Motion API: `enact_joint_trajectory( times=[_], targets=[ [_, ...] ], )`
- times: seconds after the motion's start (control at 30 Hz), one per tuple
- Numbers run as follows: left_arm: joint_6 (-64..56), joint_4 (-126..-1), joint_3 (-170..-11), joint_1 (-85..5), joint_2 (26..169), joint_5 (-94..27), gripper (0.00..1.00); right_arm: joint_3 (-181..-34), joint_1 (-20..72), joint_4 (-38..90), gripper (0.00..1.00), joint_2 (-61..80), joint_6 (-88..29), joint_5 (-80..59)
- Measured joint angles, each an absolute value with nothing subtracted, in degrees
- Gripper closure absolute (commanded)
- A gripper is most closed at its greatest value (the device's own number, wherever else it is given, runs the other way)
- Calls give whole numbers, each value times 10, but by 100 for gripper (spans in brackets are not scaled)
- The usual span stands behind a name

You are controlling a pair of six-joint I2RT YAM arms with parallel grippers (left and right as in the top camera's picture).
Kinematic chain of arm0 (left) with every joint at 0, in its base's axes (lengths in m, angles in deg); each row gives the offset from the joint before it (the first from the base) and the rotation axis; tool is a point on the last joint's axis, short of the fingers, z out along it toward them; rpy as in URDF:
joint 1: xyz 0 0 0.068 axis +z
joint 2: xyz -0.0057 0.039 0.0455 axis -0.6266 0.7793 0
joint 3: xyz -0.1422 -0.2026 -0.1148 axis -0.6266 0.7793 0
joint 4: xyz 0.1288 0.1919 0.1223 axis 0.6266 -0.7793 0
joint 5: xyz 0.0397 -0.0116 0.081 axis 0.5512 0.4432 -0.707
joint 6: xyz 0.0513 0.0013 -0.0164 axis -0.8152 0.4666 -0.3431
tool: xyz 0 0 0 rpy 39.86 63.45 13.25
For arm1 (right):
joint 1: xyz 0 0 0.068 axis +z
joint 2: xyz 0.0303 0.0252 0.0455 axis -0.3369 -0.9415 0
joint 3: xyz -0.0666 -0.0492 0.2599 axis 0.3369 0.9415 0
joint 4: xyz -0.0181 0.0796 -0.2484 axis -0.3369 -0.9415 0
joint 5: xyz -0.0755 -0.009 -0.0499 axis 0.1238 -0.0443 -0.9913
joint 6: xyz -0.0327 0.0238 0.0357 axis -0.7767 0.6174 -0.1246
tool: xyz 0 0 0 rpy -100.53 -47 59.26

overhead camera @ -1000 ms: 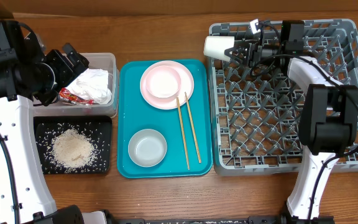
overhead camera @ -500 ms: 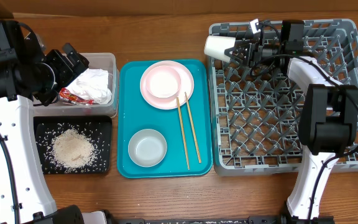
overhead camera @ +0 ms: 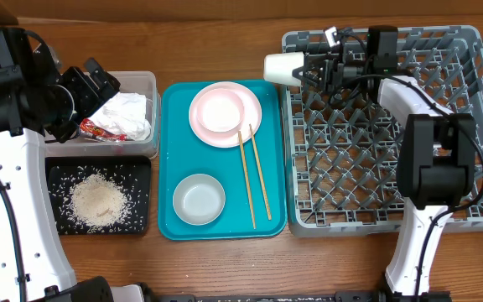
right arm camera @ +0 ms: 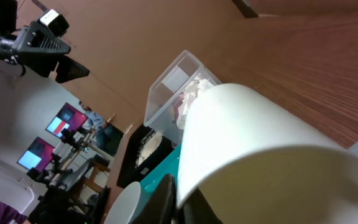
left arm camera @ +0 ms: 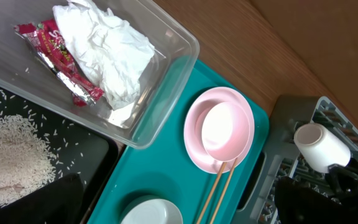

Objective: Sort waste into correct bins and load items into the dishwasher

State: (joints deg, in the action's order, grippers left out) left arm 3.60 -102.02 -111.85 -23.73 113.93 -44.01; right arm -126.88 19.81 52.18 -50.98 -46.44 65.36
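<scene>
Overhead. Looks finished on the waste side: crumpled napkin [overhead camera: 128,113] and red wrapper [overhead camera: 99,127] lying in the clear tub [overhead camera: 148,80], rice grains [overhead camera: 97,201] heaped in the black tray [overhead camera: 141,164] just in front of it on the bench [overhead camera: 225,33]. Barely begun on the loading. Right jaws clamped on the white cup [overhead camera: 281,67], held on its side at the far left corner of the grey rack [overhead camera: 480,126] and overhanging the rim toward the teal tray [overhead camera: 168,168] rather than seated among the pegs. Nothing standing in the rack. Left on the teal tray: pink plate [overhead camera: 251,126] with one bowl [overhead camera: 218,111] resting on it, a second bowl [overhead camera: 199,199] nearer the front, and chopsticks [overhead camera: 254,176] lying side by side just right of that bowl. Left jaws hanging over the tub's left end, wide apart.

Left wrist. Confirms napkin and wrapper inside the tub, grains in the black tray and bowl on the plate, with chopstick tips reaching the plate's rim. Shows the cup gripped above the rack's corner. Own jaws not clearly visible, only two dark shapes wide apart at the bottom edge.

Right wrist. Filled mostly by the cup's white side, with a dark finger edge beneath it. Beyond it, tub with napkin inside.

Judged about halfway: sorting done, every dish yet to be racked.
</scene>
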Motion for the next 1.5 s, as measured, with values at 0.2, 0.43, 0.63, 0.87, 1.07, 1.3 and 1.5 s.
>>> enact_joint_trajectory(
  times=[0.2,0.43,0.63,0.87,1.07,1.3,1.5],
  targets=[
    [36,-1020,-1118,-237,1139,-440,0,-1269,181,520,96,-510,-464,650],
    [36,-1020,-1118,-237,1139,-440,0,-1269,172,516,96,-510,-464,637],
    [36,-1020,-1118,-237,1139,-440,0,-1269,172,516,96,-510,-464,637],
    [36,-1020,-1118,-237,1139,-440,0,-1269,175,521,96,-510,-465,634],
    [36,-1020,-1118,-237,1139,-440,0,-1269,178,522,96,-510,-465,632],
    [36,-1020,-1118,-237,1139,-440,0,-1269,178,521,96,-510,-466,632],
    [36,-1020,-1118,-237,1139,-440,0,-1261,178,524,96,-511,-478,632]
  ],
)
